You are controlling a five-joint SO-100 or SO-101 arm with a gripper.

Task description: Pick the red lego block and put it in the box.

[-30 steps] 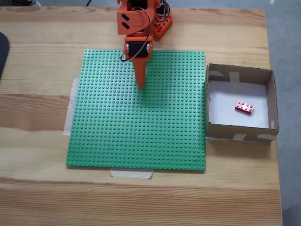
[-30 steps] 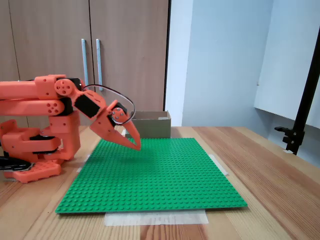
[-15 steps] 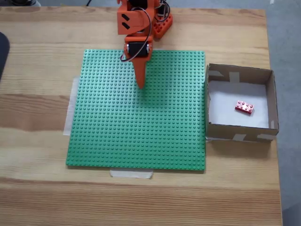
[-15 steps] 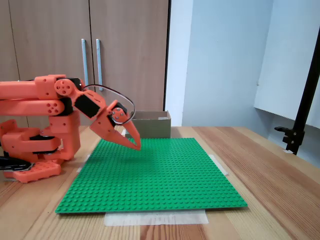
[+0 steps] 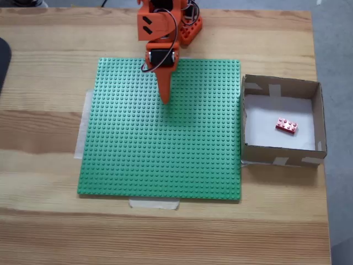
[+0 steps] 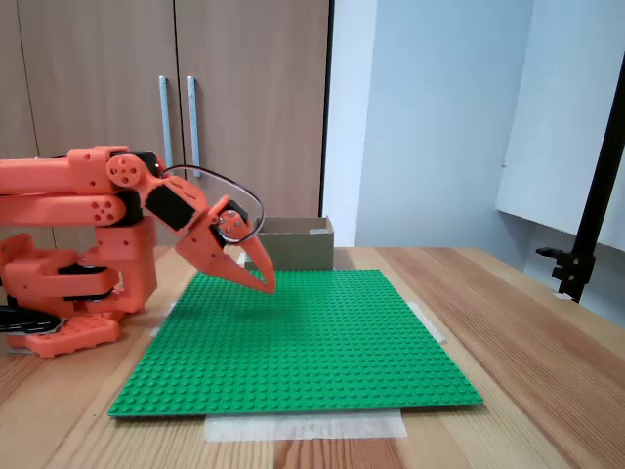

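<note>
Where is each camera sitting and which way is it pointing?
A fixed view: above the table, looking straight down on the green baseplate, the box holding the red lego block, and the orange arm with its end effector.
Another fixed view: at table height, level across the baseplate toward the cupboard doors, arm and base at left.
Both share the baseplate, the box and the shut end effector.

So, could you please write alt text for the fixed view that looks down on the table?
A red lego block lies inside the box at the right edge of a green baseplate on a wooden table. The orange arm reaches in from the top, its hand shut and empty above the baseplate.
</note>
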